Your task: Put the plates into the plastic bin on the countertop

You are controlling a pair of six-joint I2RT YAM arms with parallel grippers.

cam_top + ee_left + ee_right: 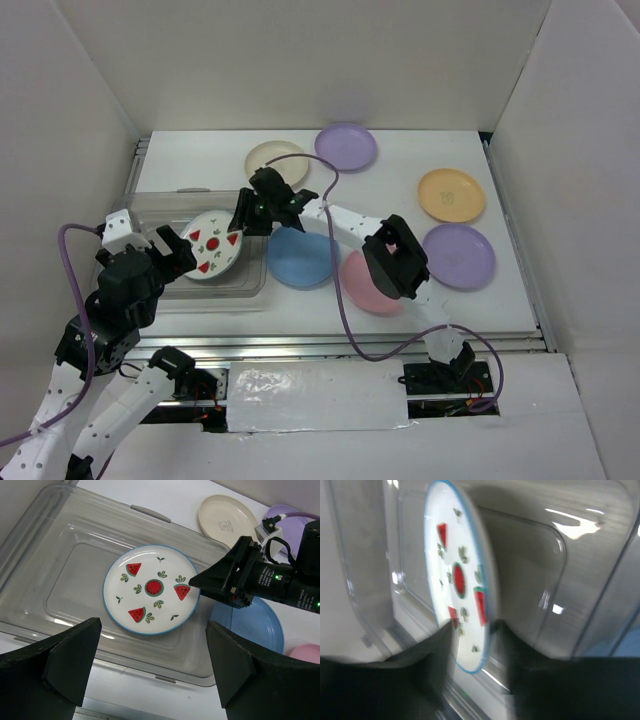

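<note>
the right gripper [243, 222] reaches across to the plastic bin [160, 215], its fingertips straddling the right-hand rim of the printed plate [151, 590] – white, blue-edged, with red fruit slices on it. the plate sits inside the bin's walls, towards its right end, and looks tilted, its right-hand side raised. whether it already rests on the bin floor i can't make out. the wrist view is smeared, so i can't tell whether those fingers pinch the rim or have just let it go.

the left gripper [170, 250] hangs over the bin's near edge, spread wide and holding nothing.

to do this bit well, i'd say: make sure the plate lies fully on the floor before parting the fingers, then draw straight back along the plate's plane and up over the bin wall – no sideways drag that could flip it.

six plates wait on the countertop [390, 195]: the blue plate [300, 258] just beside the bin, the pink plate [365, 285] touching it, the cream plate [272, 158], orange plate [451, 195] and two lilac plates [346, 146] further off.
</note>
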